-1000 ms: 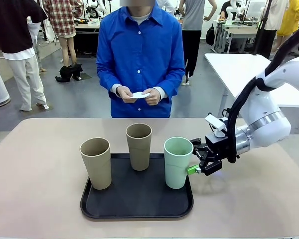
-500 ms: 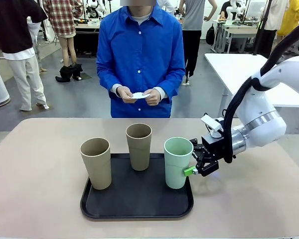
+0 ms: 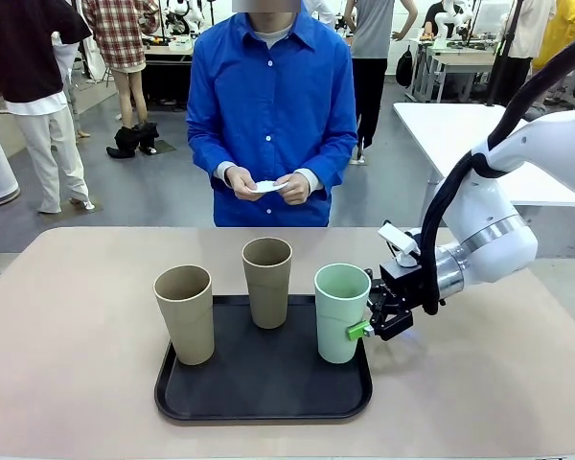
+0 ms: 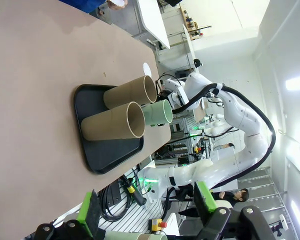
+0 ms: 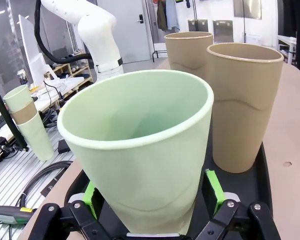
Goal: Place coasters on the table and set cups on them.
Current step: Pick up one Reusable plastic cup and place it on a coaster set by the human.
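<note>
R gripper (image 3: 357, 329) clamped low on mint cup (image 3: 341, 311), green pads either side of wall. Cup upright at right end of black tray (image 3: 264, 393), on table (image 3: 77, 326). Two tan cups (image 3: 184, 311) on tray too (front-left, back-mid). L gripper (image 4: 147, 205) jaws spread wide, nothing between. Person's hands (image 3: 292, 187) hold white coaster (image 3: 266, 185) beyond far edge.

Robotics lab, white worktable (image 3: 450, 129), floor cables (image 5: 50, 170)
</note>
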Action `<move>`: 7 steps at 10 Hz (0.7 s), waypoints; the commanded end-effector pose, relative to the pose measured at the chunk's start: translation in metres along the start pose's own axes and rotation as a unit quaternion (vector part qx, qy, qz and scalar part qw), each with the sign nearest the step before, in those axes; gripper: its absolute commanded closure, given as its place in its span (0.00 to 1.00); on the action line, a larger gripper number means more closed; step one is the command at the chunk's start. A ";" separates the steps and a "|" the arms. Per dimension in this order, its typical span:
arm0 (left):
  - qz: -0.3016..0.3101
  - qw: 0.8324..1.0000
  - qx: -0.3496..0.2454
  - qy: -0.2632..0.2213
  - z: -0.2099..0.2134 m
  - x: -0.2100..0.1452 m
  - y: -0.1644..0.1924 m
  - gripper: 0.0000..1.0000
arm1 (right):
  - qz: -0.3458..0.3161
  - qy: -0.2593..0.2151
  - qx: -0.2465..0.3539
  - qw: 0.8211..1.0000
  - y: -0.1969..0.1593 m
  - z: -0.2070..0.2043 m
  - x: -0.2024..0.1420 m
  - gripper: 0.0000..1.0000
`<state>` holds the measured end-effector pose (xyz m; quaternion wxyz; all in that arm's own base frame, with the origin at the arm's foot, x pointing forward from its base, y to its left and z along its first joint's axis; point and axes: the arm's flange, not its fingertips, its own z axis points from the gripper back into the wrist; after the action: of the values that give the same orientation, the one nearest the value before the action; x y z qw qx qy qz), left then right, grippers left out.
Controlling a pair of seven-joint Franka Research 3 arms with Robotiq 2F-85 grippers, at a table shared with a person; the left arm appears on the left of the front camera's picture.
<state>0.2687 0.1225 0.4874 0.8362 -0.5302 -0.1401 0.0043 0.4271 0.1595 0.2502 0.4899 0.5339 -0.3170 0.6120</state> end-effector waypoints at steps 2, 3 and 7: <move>-0.004 1.000 -0.009 -0.004 0.001 0.001 -0.001 0.00 | 0.003 -0.016 0.003 1.000 -0.008 -0.002 0.001 0.59; -0.004 1.000 -0.009 -0.004 0.001 0.001 -0.001 0.00 | 0.004 -0.017 0.003 1.000 -0.007 -0.002 0.000 1.00; -0.004 1.000 -0.009 -0.004 0.001 0.001 -0.001 0.00 | -0.001 -0.015 -0.021 1.000 0.001 0.010 0.030 1.00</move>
<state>0.2687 0.1224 0.4874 0.8362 -0.5302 -0.1401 0.0043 0.4319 0.1565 0.2597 0.4873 0.5332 -0.3236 0.6111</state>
